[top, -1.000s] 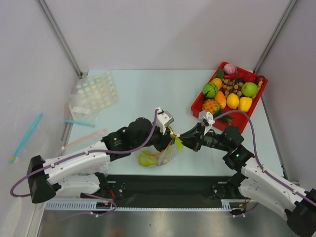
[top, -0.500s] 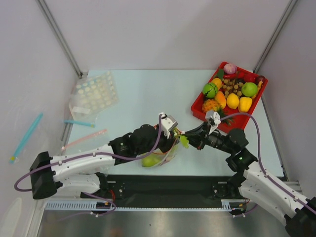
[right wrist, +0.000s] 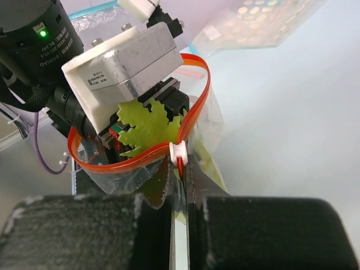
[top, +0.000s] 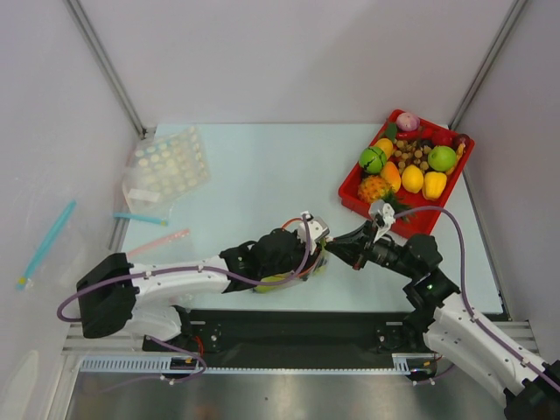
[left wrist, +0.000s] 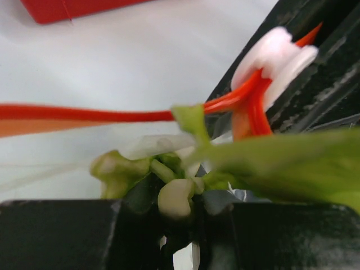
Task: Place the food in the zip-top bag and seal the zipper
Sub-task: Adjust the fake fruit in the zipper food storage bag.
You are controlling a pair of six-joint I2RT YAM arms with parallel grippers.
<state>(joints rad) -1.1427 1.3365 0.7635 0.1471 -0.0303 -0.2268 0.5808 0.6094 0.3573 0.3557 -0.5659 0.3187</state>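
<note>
The zip-top bag (top: 293,273) hangs open between my two grippers near the table's front edge. Its red-orange zipper (right wrist: 196,104) forms a wide loop, with a white slider (right wrist: 178,152) at the near end. My right gripper (right wrist: 180,188) is shut on the bag's edge just below the slider. My left gripper (left wrist: 180,225) is inside the bag's mouth, shut on the lettuce (left wrist: 175,197) by its white stalk, its green leaf (right wrist: 147,128) spread out. The green pear (top: 264,283) lies in the bag's bottom. The eggplant does not show.
A red tray (top: 345,189) of toy fruit stands at the back right. At the left lie a clear bag of pale discs (top: 166,166), a blue-strip bag (top: 140,219) and a pink-strip bag (top: 162,241).
My left arm has pushed right and down, carrying the lettuce deeper into the bag's mouth. The bag and my right gripper have shifted slightly right.
</note>
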